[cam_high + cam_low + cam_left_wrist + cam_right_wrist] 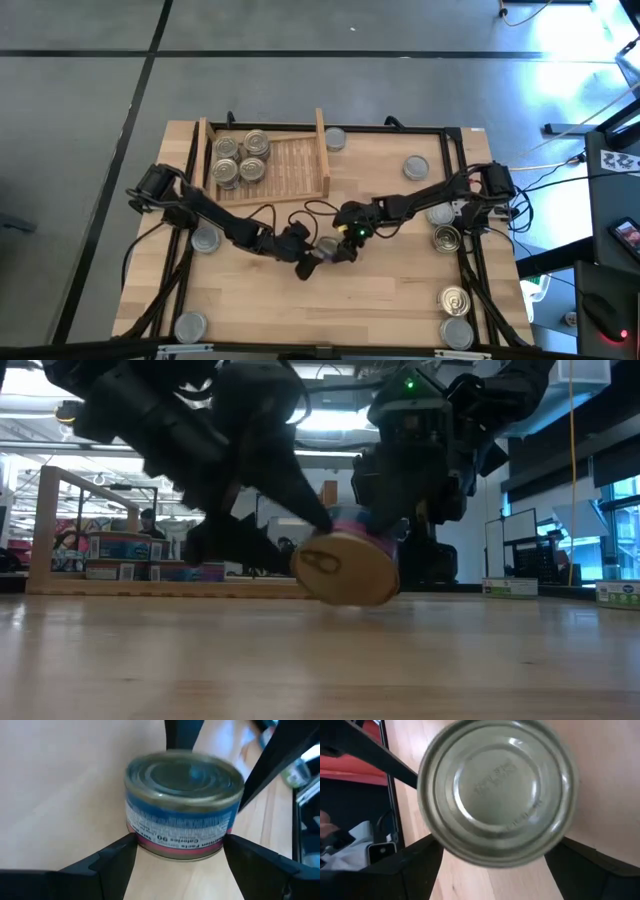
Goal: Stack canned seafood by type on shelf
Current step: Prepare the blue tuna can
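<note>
Pale wooden tabletop (400, 290) carrying the slatted light-wood shelf (295, 165) at its far left, where several tins (240, 158) already stand against one upright; loose tins lie toward the right edge. At the centre front both dark arms meet on one short round tin (345, 565), tilted, its golden pull-tab face toward the low camera. Left gripper (180, 852) and right gripper (492, 855) each stand wide, fingers flanking the tin's wall; whether either clamps it cannot be told. The shelf lies up-left, nearer the left arm.
</note>
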Robot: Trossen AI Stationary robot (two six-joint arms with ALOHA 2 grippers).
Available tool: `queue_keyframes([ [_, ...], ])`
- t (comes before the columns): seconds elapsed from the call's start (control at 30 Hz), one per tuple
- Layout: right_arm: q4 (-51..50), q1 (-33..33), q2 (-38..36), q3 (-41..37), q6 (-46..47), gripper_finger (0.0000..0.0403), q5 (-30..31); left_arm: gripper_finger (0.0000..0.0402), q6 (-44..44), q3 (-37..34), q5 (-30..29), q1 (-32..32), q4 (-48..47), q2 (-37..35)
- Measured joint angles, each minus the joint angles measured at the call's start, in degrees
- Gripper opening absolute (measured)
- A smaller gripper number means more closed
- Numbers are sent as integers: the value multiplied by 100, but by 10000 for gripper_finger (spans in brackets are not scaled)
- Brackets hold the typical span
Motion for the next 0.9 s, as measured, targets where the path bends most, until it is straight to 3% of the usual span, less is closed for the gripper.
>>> queue_keyframes([
  [0.3, -272, -445, -53, -4, -26, 328, -457, 292, 113, 0, -39, 333, 36, -26],
  [0.63, -389, -1179, 126, 0, 53, 328, -1504, 292, -158, 20, 556, 896, -100, -35],
  [0.9, -451, -1639, 410, 17, -15, 328, -1744, 292, -65, 20, 1082, 1576, -392, -24],
])
